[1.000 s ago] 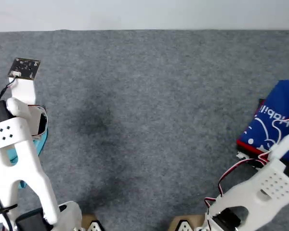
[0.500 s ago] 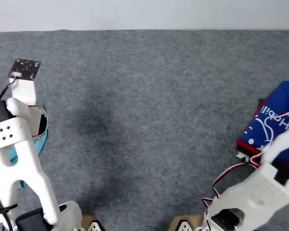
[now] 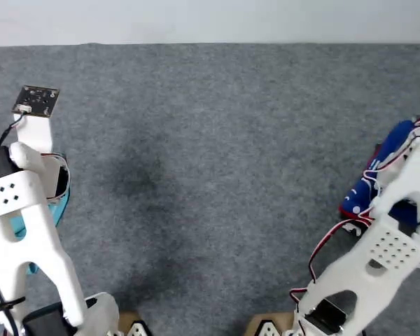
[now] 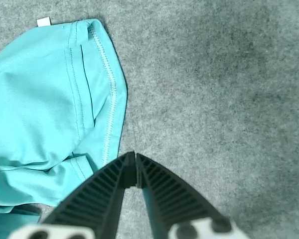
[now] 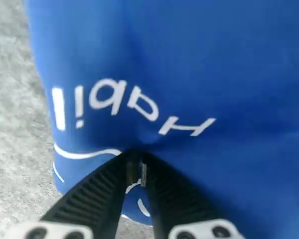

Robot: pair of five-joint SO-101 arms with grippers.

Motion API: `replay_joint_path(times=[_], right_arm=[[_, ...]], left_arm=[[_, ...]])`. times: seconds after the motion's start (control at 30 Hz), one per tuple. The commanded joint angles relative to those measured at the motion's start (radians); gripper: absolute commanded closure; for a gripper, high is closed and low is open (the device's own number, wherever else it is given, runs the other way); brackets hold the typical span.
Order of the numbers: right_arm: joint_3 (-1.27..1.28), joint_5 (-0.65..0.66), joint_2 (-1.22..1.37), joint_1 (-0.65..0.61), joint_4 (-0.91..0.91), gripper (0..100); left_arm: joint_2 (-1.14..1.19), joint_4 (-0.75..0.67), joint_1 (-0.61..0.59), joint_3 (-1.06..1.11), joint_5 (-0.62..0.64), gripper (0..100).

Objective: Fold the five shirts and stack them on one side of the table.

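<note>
A teal shirt [image 4: 45,99] lies loosely spread at the table's left edge, and a strip of it [image 3: 61,204] shows beside the left arm [image 3: 28,210]. My left gripper [image 4: 135,170] is shut and holds nothing. It hangs over the grey mat just off the shirt's hemmed edge. A folded blue shirt [image 5: 189,64] with white print tops a pile at the table's right edge [image 3: 393,138]. My right gripper [image 5: 136,169] is shut, its tips down on the blue fabric. The right arm [image 3: 395,210] covers much of the pile.
Grey felt mat [image 3: 217,154] covers the table, with wide free room across the middle and back. A red layer [image 3: 344,212] peeks out under the blue shirt. Both arm bases stand at the front edge.
The right arm has moved across and down onto the blue shirt, hiding most of its print. The left arm and the teal shirt have stayed put.
</note>
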Motion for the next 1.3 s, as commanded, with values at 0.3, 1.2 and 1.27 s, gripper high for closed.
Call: replay_joint_path(times=[0.3, 1.2, 1.27], right_arm=[[-0.114, -0.002, -0.222, 0.159, 0.036, 98.8], [-0.307, 0.115, -0.079, -0.047, -0.156, 98.8], [-0.307, 0.115, 0.007, -0.058, -0.231, 98.8]], left_arm=[[-0.031, 0.005, 0.002, -0.005, -0.008, 100], [-0.026, -0.046, 0.005, -0.007, -0.011, 99], [-0.026, -0.044, 0.025, -0.007, -0.011, 99]])
